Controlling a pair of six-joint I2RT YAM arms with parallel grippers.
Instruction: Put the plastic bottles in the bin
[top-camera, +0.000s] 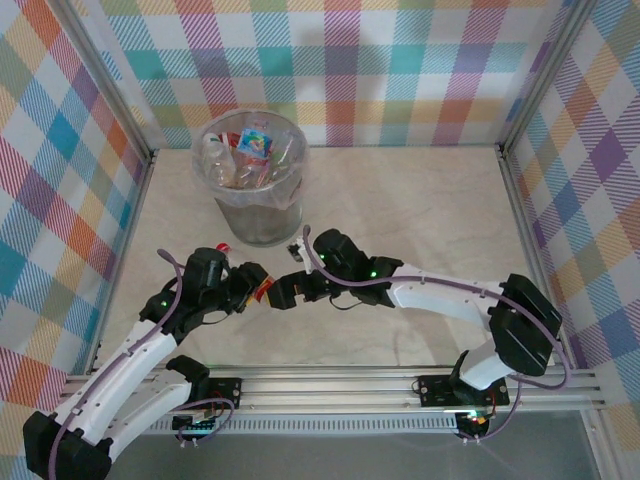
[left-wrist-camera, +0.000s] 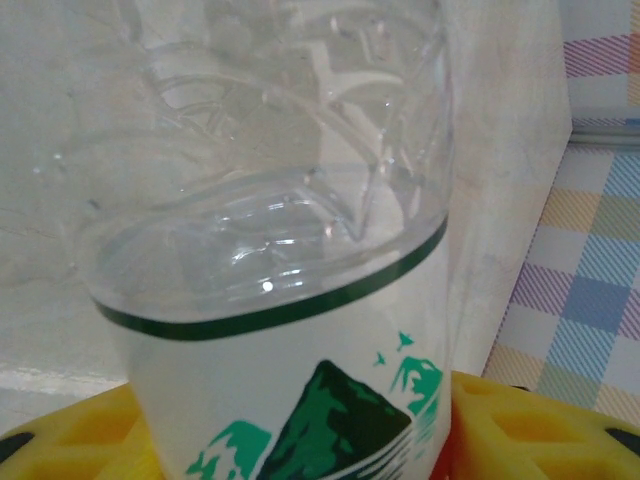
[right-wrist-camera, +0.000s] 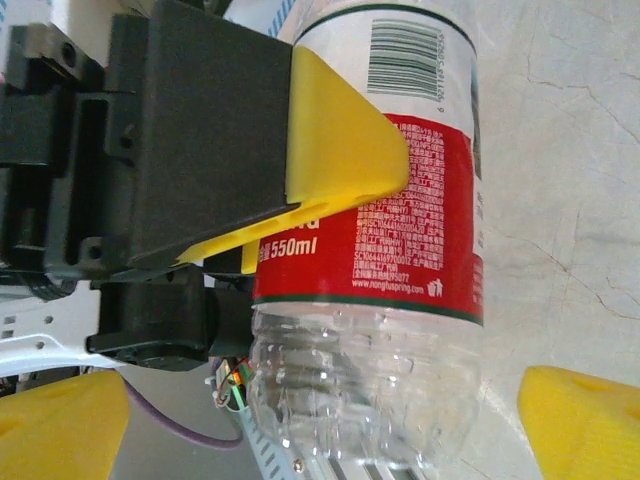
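My left gripper (top-camera: 252, 285) is shut on a clear plastic bottle (top-camera: 263, 290) with a red-and-white label, just in front of the bin (top-camera: 250, 215). In the left wrist view the bottle's (left-wrist-camera: 300, 380) white label with green mountains sits between my yellow fingers (left-wrist-camera: 540, 430). My right gripper (top-camera: 285, 293) stands open close beside it. In the right wrist view its yellow fingertips (right-wrist-camera: 585, 420) flank the bottle's (right-wrist-camera: 370, 250) clear ribbed end without touching, and the left gripper's yellow finger (right-wrist-camera: 330, 150) presses on the red label. Several bottles (top-camera: 250, 155) lie inside the bin.
Plaid walls (top-camera: 60, 200) enclose the marble-look table (top-camera: 420, 210) on three sides. An aluminium rail (top-camera: 340, 385) runs along the near edge by the arm bases. Bare tabletop stretches to the right of the bin and behind the right arm.
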